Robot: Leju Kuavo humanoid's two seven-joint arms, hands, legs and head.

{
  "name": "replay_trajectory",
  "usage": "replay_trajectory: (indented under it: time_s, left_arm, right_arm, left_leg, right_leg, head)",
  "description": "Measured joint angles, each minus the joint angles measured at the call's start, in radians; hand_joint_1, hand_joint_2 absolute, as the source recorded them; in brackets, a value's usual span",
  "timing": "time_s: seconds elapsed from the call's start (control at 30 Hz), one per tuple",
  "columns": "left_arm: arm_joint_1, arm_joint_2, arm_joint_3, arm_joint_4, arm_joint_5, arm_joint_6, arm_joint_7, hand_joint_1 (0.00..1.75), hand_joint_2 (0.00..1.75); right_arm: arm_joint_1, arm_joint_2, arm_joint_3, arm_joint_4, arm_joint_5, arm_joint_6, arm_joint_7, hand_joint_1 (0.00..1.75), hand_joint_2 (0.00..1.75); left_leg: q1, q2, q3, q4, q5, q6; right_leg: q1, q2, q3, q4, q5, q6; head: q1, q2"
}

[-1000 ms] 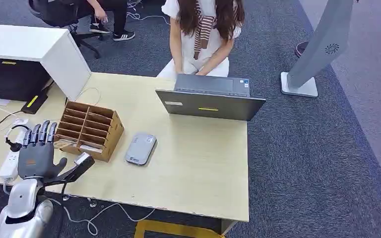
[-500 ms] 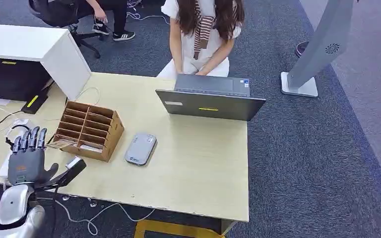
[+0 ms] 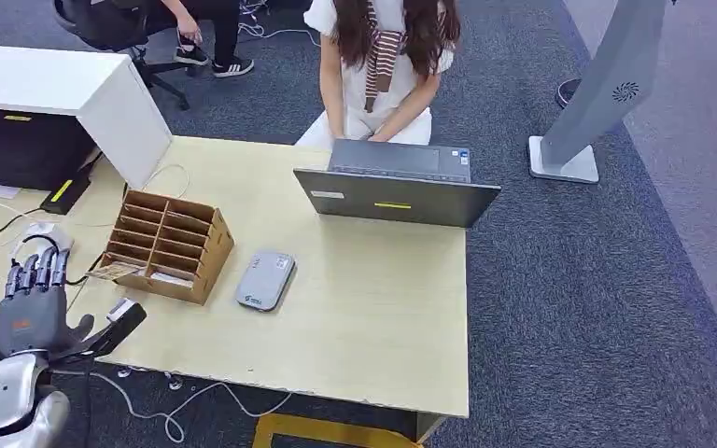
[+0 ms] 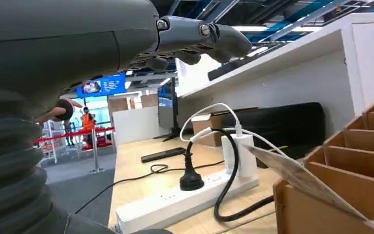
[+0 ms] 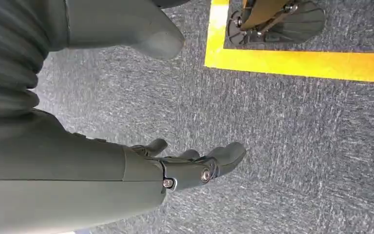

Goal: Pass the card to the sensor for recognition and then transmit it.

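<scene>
Hovering at the counter's (image 3: 355,308) near left corner, the left hand (image 3: 30,313) holds nothing, fingers (image 3: 33,273) spread. A card (image 3: 115,271) juts from the organizer (image 3: 170,245), beside the sensor (image 3: 265,279). Right hand (image 5: 175,168) hangs empty, fingers apart.

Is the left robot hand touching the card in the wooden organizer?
Apart. In the head view, bare table shows between the left robot hand and the card sticking out of the organizer.

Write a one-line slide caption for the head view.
Open left robot hand hovers beside the cardboard organizer, card reader waiting mid-desk, a person seated at the laptop opposite.
</scene>
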Motion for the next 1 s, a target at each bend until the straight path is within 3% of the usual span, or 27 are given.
replay_trajectory:
  time_s: [0.33, 1.0]
  left_arm:
    - [-0.045, -0.001, 0.0, 0.034, -0.024, 0.012, -0.011, 0.0, 1.75]
    - [-0.142, -0.052, -0.027, 0.111, -0.078, 0.015, -0.007, 0.0, 1.75]
  right_arm:
    - [0.0, 0.0, 0.001, 0.0, 0.01, 0.003, 0.003, 0.0, 1.75]
    - [-0.004, 0.003, 0.007, 0.0, 0.029, 0.005, 0.014, 0.0, 1.75]
  left_leg:
    - [0.0, 0.0, 0.0, 0.0, 0.0, 0.0]
    - [0.0, 0.0, 0.0, 0.0, 0.0, 0.0]
  right_leg:
    - [0.0, 0.0, 0.0, 0.0, 0.0, 0.0]
    - [0.0, 0.0, 0.0, 0.0, 0.0, 0.0]
  head:
    - [0.0, 0.0]
    - [0.0, 0.0]
